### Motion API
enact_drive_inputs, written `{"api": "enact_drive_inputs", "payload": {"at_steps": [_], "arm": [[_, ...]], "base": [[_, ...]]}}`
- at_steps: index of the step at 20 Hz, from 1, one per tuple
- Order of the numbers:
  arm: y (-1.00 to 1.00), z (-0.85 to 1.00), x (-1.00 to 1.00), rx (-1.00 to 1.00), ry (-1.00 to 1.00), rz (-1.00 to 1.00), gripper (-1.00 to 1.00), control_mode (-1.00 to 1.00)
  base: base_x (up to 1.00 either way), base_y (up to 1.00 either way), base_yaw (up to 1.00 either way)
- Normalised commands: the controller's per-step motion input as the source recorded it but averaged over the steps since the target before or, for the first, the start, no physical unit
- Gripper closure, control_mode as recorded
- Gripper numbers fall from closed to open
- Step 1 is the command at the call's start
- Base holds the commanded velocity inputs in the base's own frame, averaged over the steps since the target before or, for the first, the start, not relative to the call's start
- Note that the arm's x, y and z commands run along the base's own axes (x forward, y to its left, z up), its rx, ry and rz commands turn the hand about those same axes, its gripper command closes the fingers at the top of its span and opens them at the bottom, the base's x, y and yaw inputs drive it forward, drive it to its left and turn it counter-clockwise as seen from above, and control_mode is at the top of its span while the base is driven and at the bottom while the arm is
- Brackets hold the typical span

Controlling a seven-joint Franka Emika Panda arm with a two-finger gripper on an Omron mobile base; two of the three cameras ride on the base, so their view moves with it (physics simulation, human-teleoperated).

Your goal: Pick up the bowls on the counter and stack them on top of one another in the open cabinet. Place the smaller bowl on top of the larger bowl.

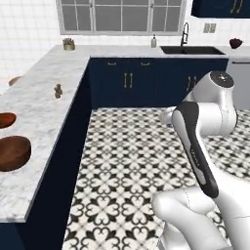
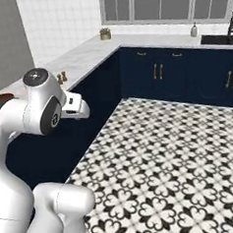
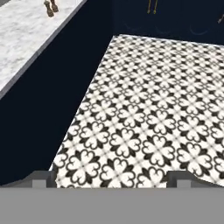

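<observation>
Left base view has the long white-grey marbled stone counter [image 1: 44,105] running from 7 o'clock up to 12 o'clock, then turning along the back wall over dark navy cabinet fronts [image 1: 146,83] with brass handles. Black-and-white patterned floor tiles [image 1: 136,161] cover the middle. At 9 o'clock on the slab sits the larger bowl [image 1: 13,153], deep, round, glossy reddish-brown and wood-like; just beyond it, cut by the frame edge, lies the smaller, shallower reddish-brown bowl [image 1: 6,119], apart from the first. A small brown two-piece shaker set [image 1: 58,91] stands farther along at 10 o'clock.

The white arm with dark joints [image 1: 200,141] rises at 4 o'clock, elbow bent high, forearm reaching forward over the floor. In the hand view the two grey finger tips [image 3: 40,179] stand far apart at the bottom corners, the claw [image 3: 111,180] wide and empty, aimed down at the tiles beside the navy counter base [image 3: 48,100].
</observation>
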Motion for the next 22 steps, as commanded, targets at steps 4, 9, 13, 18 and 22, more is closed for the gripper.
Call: {"api": "enact_drive_inputs", "payload": {"at_steps": [4,9,13,18,22], "arm": [[0.00,0.00,0.00,0.00,0.00,0.00,-1.00,1.00],[0.00,0.00,0.00,0.00,0.00,0.00,-1.00,1.00],[0.00,0.00,0.00,0.00,0.00,0.00,-1.00,1.00],[0.00,0.00,0.00,0.00,0.00,0.00,-1.00,1.00],[0.00,0.00,0.00,0.00,0.00,0.00,-1.00,1.00]], "base": [[0.92,-0.41,0.62],[0.77,-0.30,0.70],[0.72,-0.34,0.69],[0.47,-0.30,0.72],[0.39,-0.30,0.73]]}}
